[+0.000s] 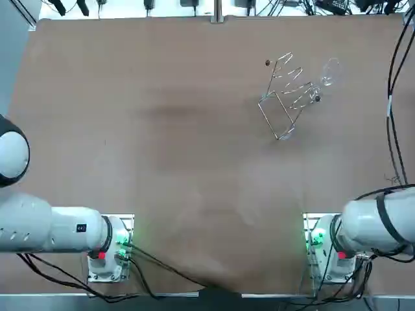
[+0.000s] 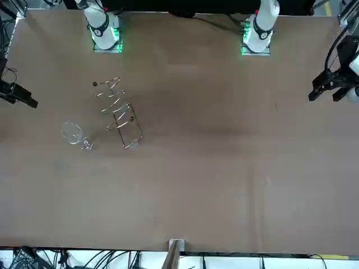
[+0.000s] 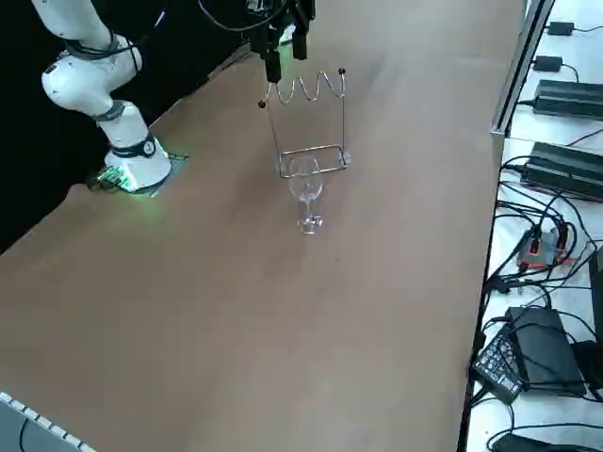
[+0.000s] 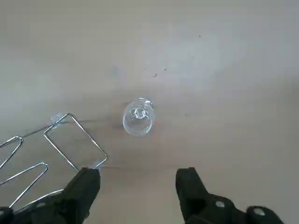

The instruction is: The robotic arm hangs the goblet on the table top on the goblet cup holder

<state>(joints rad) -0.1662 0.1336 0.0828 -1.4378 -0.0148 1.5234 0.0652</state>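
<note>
Right wrist view gives us the right gripper (image 4: 138,186) spread wide above the goblet (image 4: 138,116), which stands upright on the table (image 4: 224,70) just beside the wire cup holder (image 4: 88,136).

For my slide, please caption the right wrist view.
Right gripper, fingers open, hovers above the upright goblet beside the wire cup holder.

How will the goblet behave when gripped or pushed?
Goblet is clear glass, so probably fragile and slippery. It stands upright on a thin stem, so a push likely tips it. The open right end effector hovers above, clear of it.
</note>
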